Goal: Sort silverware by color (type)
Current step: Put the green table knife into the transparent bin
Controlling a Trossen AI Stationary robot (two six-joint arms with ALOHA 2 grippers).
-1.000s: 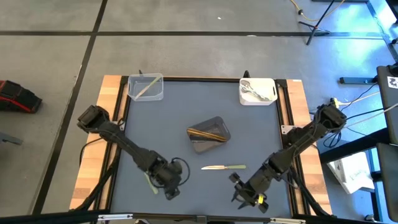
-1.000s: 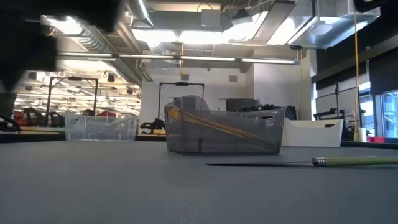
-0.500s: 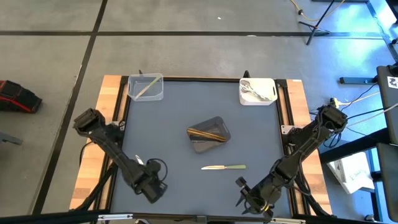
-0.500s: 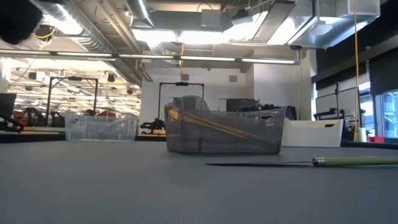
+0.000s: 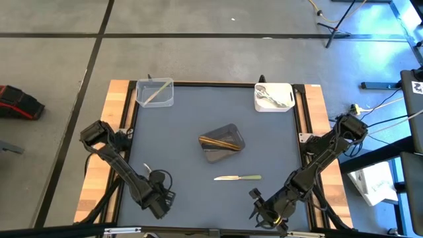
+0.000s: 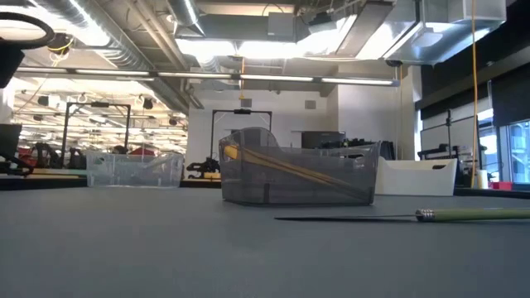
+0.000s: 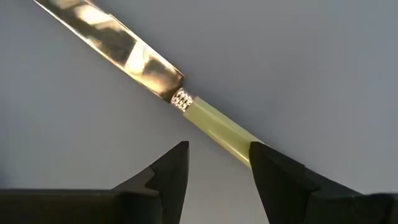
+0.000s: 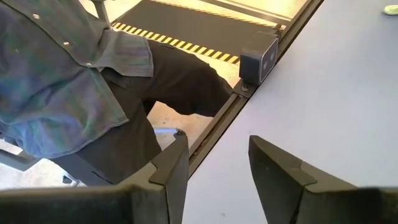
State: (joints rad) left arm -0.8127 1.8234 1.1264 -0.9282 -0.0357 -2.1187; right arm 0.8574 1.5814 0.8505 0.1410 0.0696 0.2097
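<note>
The left gripper (image 7: 214, 165) hung low over the grey matte table (image 5: 185, 132) near its front left corner, its 2 dark, angular fingers (image 7: 171, 171) apart, and a knife (image 7: 186, 102) lay on the mat just ahead of them, passing behind one fingertip: a polished, mirror-bright blade, a small beaded metal collar, then a smooth pale-green handle. In the high view the arm hid all but the blade tip of that knife. A second knife (image 5: 237, 178) of the same make lay flat between the 2 grippers, nearer the right one, blade pointing toward the left arm. Beyond it, farther from both grippers, stood a smoky grey translucent tub (image 5: 223, 143) holding thin gold-coloured pieces (image 6: 286, 165) propped at a slant. At the far corners were a clear ribbed tub (image 5: 155, 92) with a pale-green utensil (image 5: 156, 93) and a white tub (image 5: 273, 96) with shiny silver spoons (image 5: 271, 96). The right gripper (image 8: 214, 165) sat at the front right of the table, fingers parted and holding nothing, looking off the table edge at a person's (image 8: 74, 74) plaid sleeve and dark trousers. Compared with 1 second earlier, the left gripper had drawn back toward the front left corner, away from the middle knife, and the right gripper had edged slightly nearer the front edge.
</note>
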